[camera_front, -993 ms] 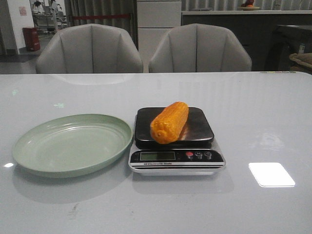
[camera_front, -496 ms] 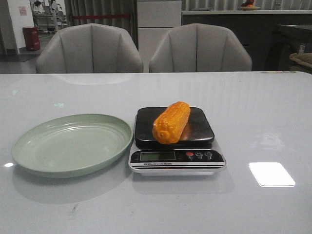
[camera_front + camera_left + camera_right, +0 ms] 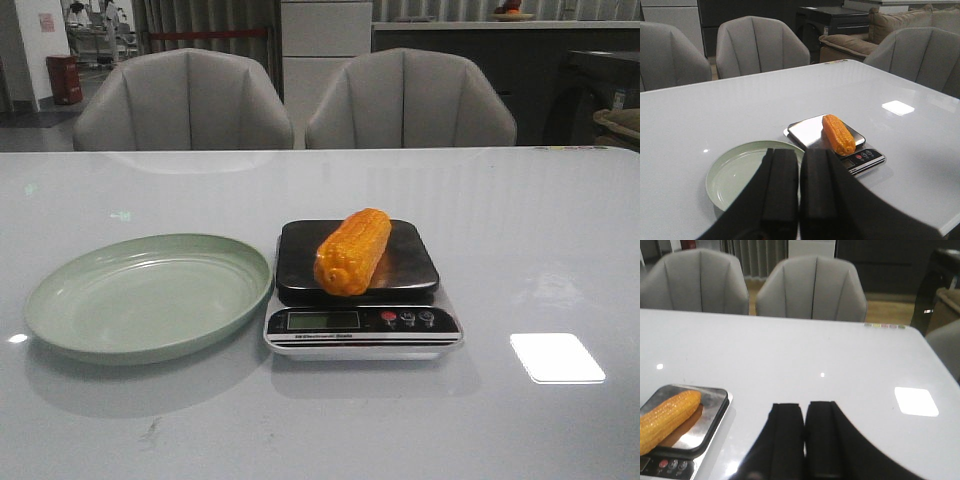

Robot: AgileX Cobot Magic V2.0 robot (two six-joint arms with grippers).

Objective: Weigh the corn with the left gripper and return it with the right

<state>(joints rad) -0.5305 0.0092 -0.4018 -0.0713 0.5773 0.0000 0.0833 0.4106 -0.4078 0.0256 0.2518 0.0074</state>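
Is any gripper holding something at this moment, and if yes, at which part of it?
Nothing is held. The left gripper and right gripper are both shut and empty; the corn lies alone on the scale.

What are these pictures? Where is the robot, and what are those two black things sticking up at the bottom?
It is a robot with two arms, and each arm ends in jaws for grabbing. One camera looks forward over the white table. Two more cameras ride on the wrists, so the black things are the robot's own grippers seen close up: the left gripper and the right gripper. Both are shut and hold nothing. On the table, an orange corn lies on a kitchen scale. Beside the scale sits a green plate with nothing on it. Grey chairs stand behind the table.
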